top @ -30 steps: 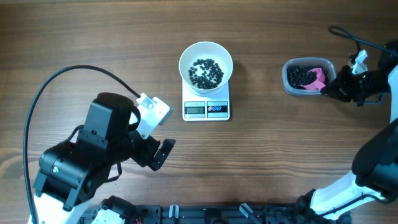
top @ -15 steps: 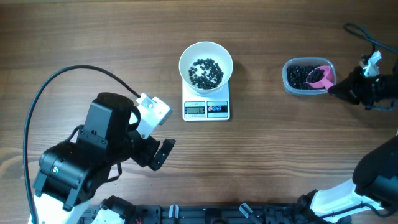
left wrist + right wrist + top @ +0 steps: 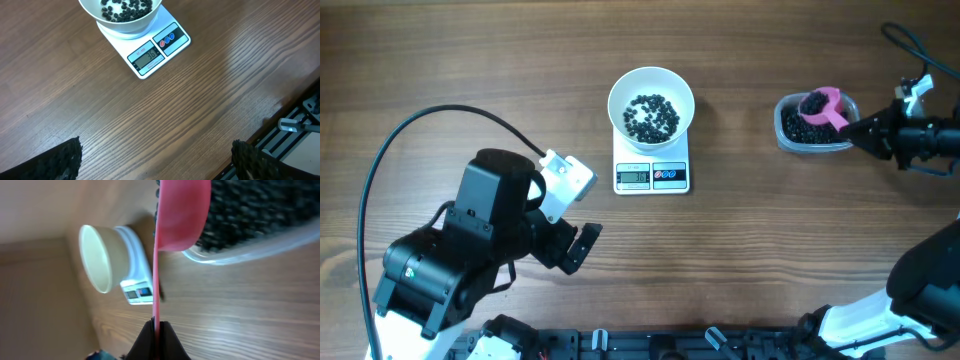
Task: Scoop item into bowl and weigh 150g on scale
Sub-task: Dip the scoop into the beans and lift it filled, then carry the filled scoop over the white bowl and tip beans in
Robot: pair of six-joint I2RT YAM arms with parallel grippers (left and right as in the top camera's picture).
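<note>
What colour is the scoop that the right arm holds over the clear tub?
The scoop is pink; the right wrist view shows it best.

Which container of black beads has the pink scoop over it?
The clear plastic tub on the right, under the pink scoop; the white bowl sits on the scale.

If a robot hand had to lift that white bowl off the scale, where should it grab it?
Probably the rim of the bowl, from straight above: one finger inside the wall, one outside. The bowl looks too wide and smoothly rounded to squeeze across, and its beads lie in the middle, leaving the wall bare.
</note>
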